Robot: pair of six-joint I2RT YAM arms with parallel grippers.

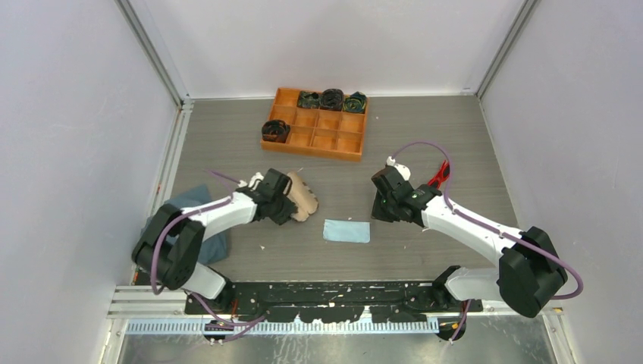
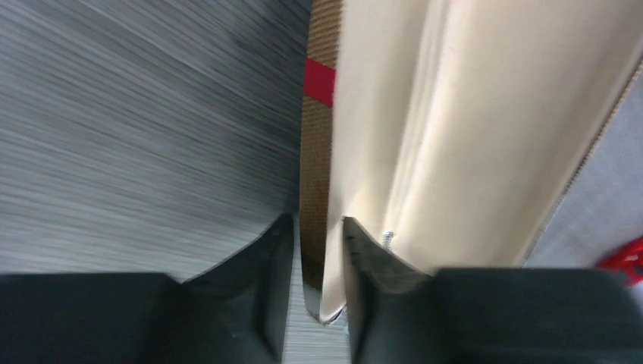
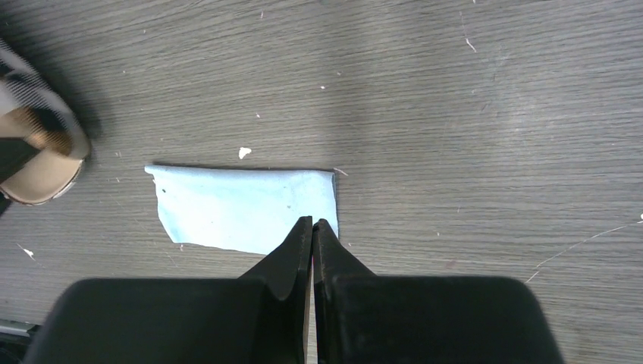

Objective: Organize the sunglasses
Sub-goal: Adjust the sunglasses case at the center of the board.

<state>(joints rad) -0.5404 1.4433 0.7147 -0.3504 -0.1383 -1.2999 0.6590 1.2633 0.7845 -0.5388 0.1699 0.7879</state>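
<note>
The red sunglasses [image 1: 438,176] lie on the table behind my right arm, partly hidden by it; a red bit at the edge of the left wrist view [image 2: 626,258] may be them. The tan-and-black plaid case [image 1: 305,196] lies open, its beige inside [image 2: 485,129] showing. My left gripper [image 1: 290,203] [image 2: 318,227] is partly open around one thin wall of the case. My right gripper [image 1: 379,212] [image 3: 312,226] is shut and empty, above the right end of the light blue cloth [image 1: 346,230] [image 3: 243,206]. The case end also shows in the right wrist view [image 3: 38,144].
An orange divided tray [image 1: 352,144] stands at the back with several dark rolled items in its compartments. A dark blue-grey cloth [image 1: 199,199] lies under my left arm at the left. White walls close in both sides and the back.
</note>
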